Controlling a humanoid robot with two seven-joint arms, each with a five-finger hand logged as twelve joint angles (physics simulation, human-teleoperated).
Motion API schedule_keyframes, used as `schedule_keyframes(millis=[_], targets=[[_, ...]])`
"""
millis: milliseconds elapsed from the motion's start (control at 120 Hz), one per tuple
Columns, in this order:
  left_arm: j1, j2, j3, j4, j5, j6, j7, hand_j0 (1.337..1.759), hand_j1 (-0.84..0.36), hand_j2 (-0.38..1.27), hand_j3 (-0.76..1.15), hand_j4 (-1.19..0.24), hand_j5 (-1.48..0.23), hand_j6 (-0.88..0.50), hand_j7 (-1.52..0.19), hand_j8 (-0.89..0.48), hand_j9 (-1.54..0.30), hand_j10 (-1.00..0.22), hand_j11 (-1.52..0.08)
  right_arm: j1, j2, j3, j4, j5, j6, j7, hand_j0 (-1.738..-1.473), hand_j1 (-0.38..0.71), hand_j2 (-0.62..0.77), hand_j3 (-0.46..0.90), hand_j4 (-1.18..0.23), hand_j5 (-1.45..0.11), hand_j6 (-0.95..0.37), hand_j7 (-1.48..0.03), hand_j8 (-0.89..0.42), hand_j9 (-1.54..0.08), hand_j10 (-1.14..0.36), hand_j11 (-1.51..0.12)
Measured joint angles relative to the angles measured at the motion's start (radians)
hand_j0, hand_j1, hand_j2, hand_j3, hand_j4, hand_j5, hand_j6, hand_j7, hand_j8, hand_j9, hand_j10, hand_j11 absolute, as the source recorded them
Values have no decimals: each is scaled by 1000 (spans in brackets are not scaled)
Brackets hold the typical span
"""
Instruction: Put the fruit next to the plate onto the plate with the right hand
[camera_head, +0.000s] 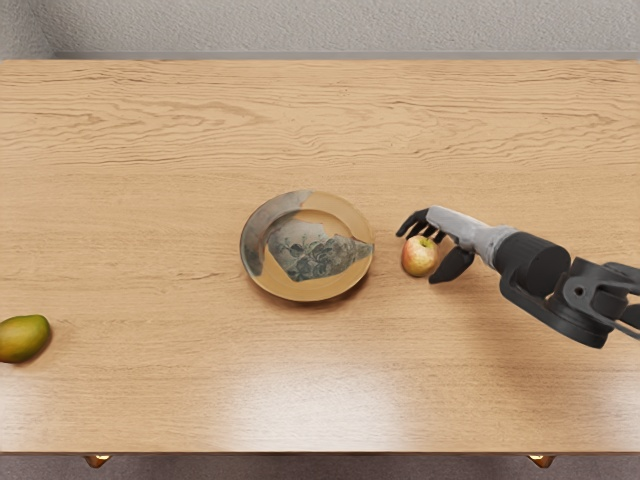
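A round ceramic plate (307, 246) with a tan rim and a grey-blue pattern lies at the middle of the wooden table. Just right of its rim sits a small red-yellow apple (418, 256), standing on the table. My right hand (432, 249) comes in from the right edge and is at the apple's right side, dark fingers spread over its top and thumb low at its right. The fingers are close around the fruit but not closed on it, and the apple still rests on the table.
A green-yellow mango (23, 337) lies near the left edge of the table, far from the plate. The table's far edge meets a grey wall, and its front edge runs along the bottom of the view.
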Motion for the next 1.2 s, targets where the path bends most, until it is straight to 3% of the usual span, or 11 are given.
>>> schedule_keyframes(millis=[683,808,958,1200], targets=[[0,0,0,0,0,0,0,1658,55,49,0,-245,-318,-245,-318,-245,-318,-245,-318,6,45,3,-30,9,6,0,-1648,195,-77,-2,-493,-673,-448,-652,-430,-666,-481,-630],[0,0,0,0,0,0,0,1658,55,49,0,-245,-318,-245,-318,-245,-318,-245,-318,7,45,5,-35,14,6,4,-1647,207,5,0,-523,-737,-444,-705,-417,-732,-576,-474],[0,0,0,0,0,0,0,1658,55,49,0,-245,-318,-245,-318,-245,-318,-245,-318,17,39,11,-35,43,13,3,-1650,213,48,0,-571,-780,-445,-758,-417,-778,-585,-670],[0,0,0,0,0,0,0,1658,55,49,0,-245,-318,-245,-318,-245,-318,-245,-318,49,7,77,-30,191,129,2,-1652,209,36,0,-596,-803,-425,-786,-401,-802,-601,-768]])
